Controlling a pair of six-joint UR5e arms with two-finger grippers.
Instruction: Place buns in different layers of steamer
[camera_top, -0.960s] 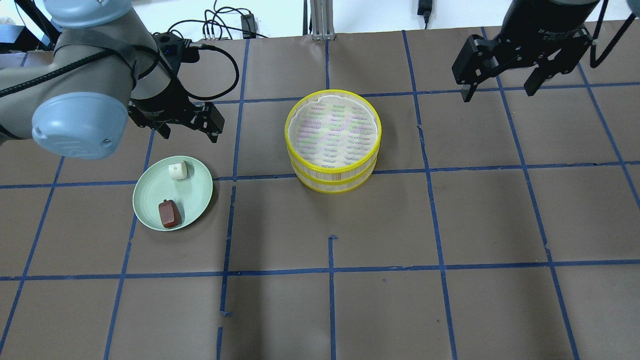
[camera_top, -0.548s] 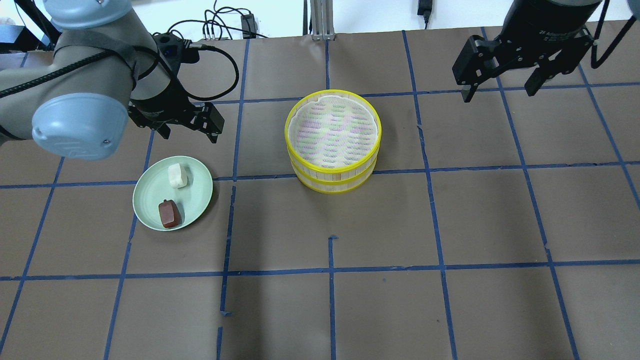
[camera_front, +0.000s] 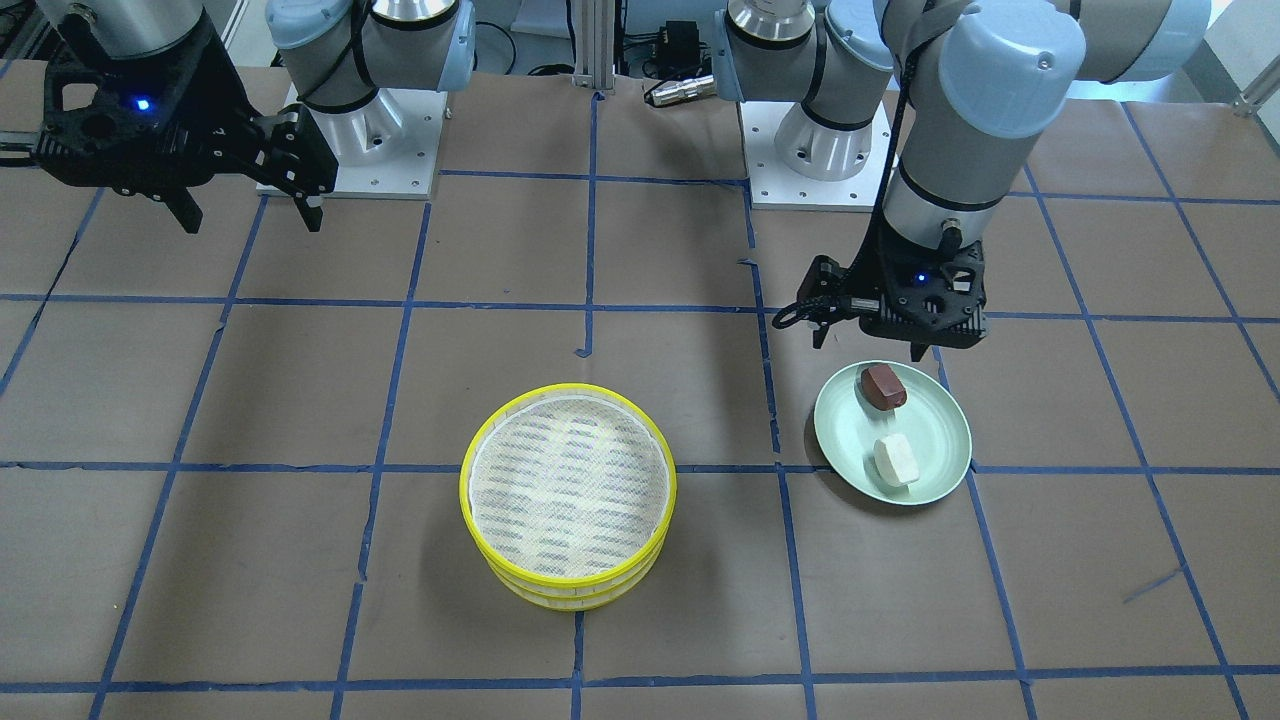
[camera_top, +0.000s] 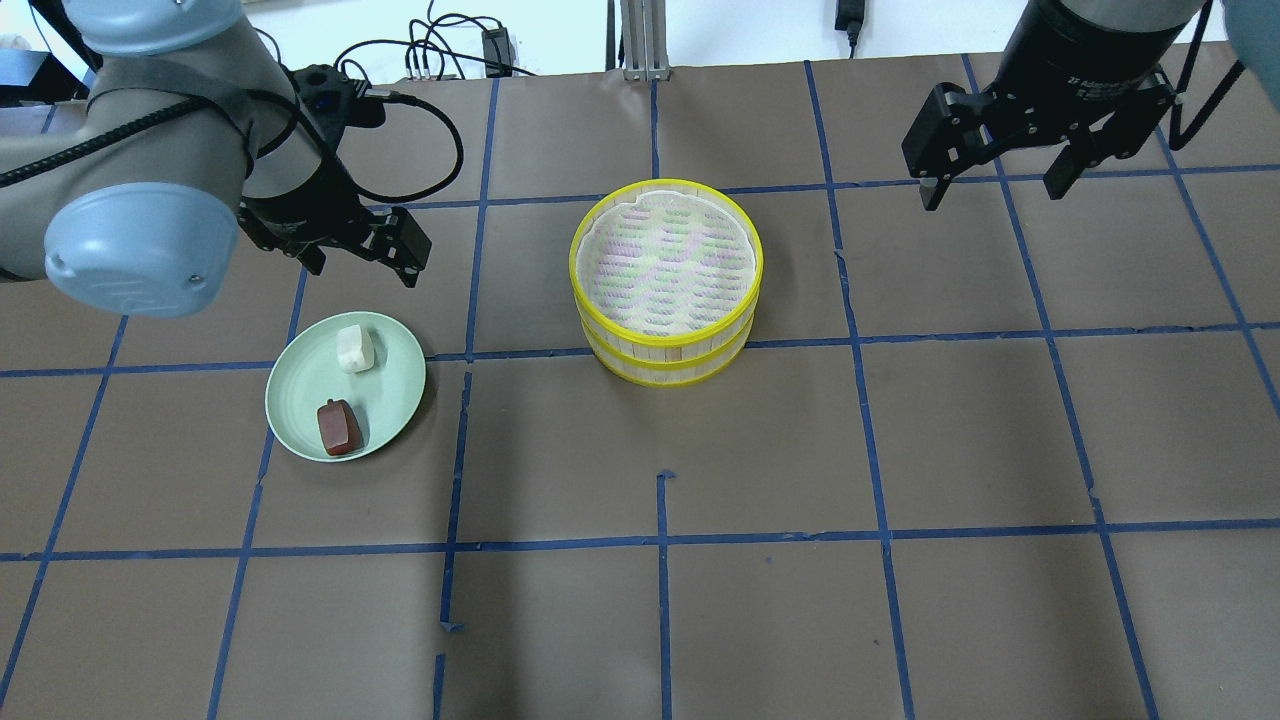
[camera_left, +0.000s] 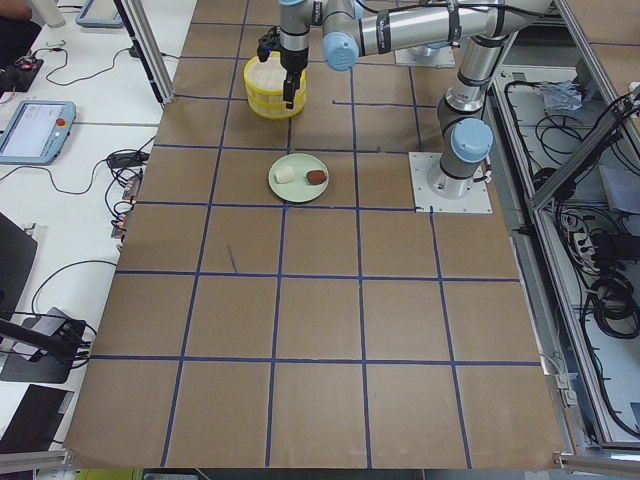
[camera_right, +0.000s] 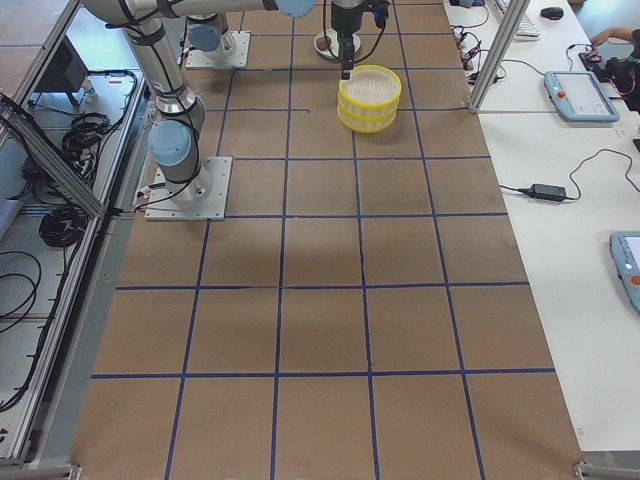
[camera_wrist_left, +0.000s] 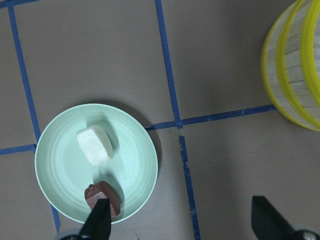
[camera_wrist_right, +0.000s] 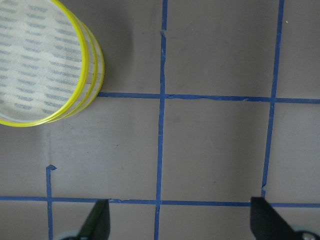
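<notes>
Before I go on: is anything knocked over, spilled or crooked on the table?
Nothing stands out. The cream bun and brown bun lie on the green plate, and the steamer stands squarely stacked, empty on top.

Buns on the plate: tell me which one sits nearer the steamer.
The cream-white bun; the reddish-brown bun lies farther from the steamer, across the green plate.

Steamer (camera_top: 665, 280) top tray left uncovered, reachable from above. White bun (camera_top: 354, 349) and brown bun (camera_top: 338, 428) kept apart on plate (camera_top: 295, 400); gap between. Counter (camera_top: 520, 300) stretch left open between plate and steamer.
</notes>
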